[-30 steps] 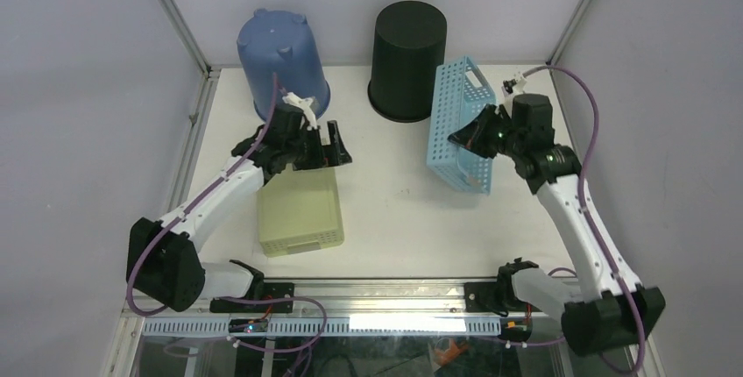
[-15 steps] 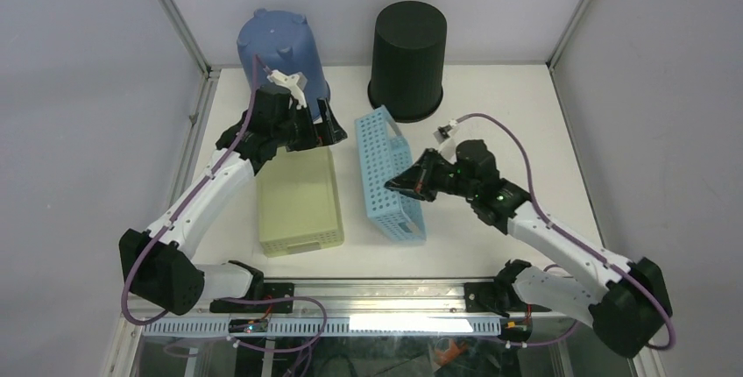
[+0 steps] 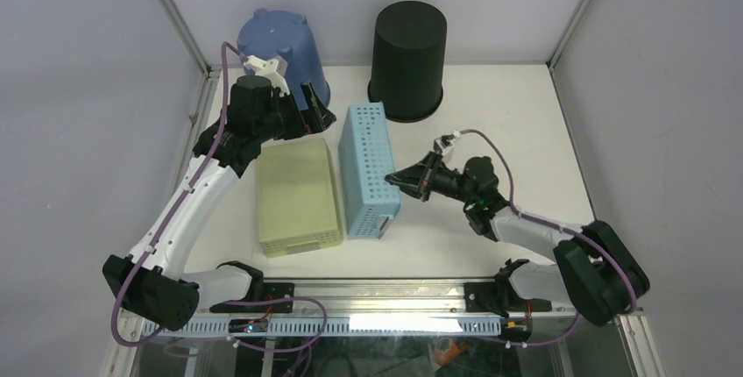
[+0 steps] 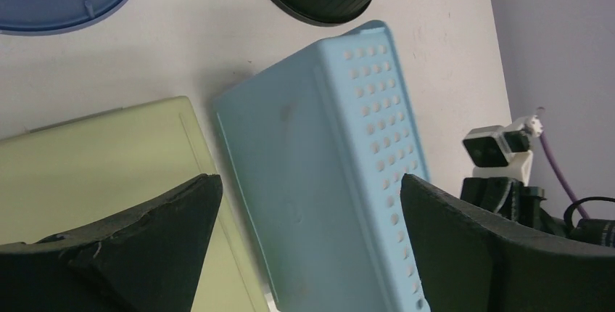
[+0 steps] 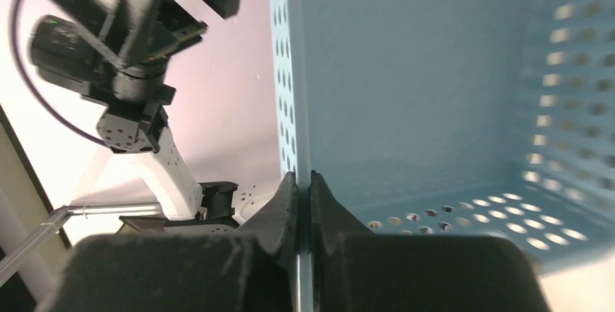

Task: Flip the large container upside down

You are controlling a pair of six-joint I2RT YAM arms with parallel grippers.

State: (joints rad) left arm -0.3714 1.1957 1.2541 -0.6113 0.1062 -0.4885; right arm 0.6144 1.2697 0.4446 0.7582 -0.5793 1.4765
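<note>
- Right gripper [image 3: 396, 179]: clenched on the upper long wall of the light blue basket [image 3: 368, 167]; in the wrist view the thin perforated wall sits pinched between both fingertips [image 5: 287, 194].
- Basket: mid-table [image 3: 491, 123], solid base facing left, open side facing right.
- Its solid base lies just beside the pale green container [image 3: 298, 193]; touching or not, I cannot tell.
- I cannot tell whether the lower long wall rests on the table.
- Left gripper [image 3: 315, 112]: released, jaws spread wide, holding nothing, above the far ends of the green container and the basket.
- Far edge: blue bucket [image 3: 280, 48] and black bin [image 3: 407, 61], both upside down.
</note>
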